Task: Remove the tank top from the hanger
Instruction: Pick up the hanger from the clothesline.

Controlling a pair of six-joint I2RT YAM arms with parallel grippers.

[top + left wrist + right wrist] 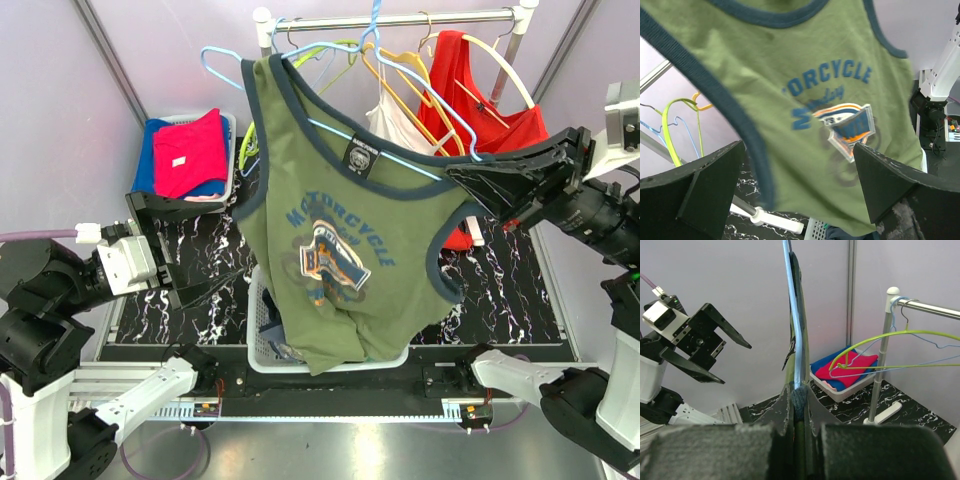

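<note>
Right gripper point(458, 178), mid-right, pinches tank top point(330, 200) strap with blue hanger point(789, 290); left gripper point(185, 250) wide, empty.
Pinned strap may not slip free.

We see an olive-green tank top point(330, 220) with navy trim at the neck and armholes, blue "MOTORCYCLE" lettering, a stitched patch on the chest and a square black label at the neckline. It hangs on a thin light-blue hanger point(792, 315), which sits steeply tilted, so that one shoulder strap rides high near the rail and the other sinks low. At that low end the right claw point(455, 178) pinches the navy trim and the hanger wire together. The hem droops in loose folds above the tabletop, front side facing us.
</note>
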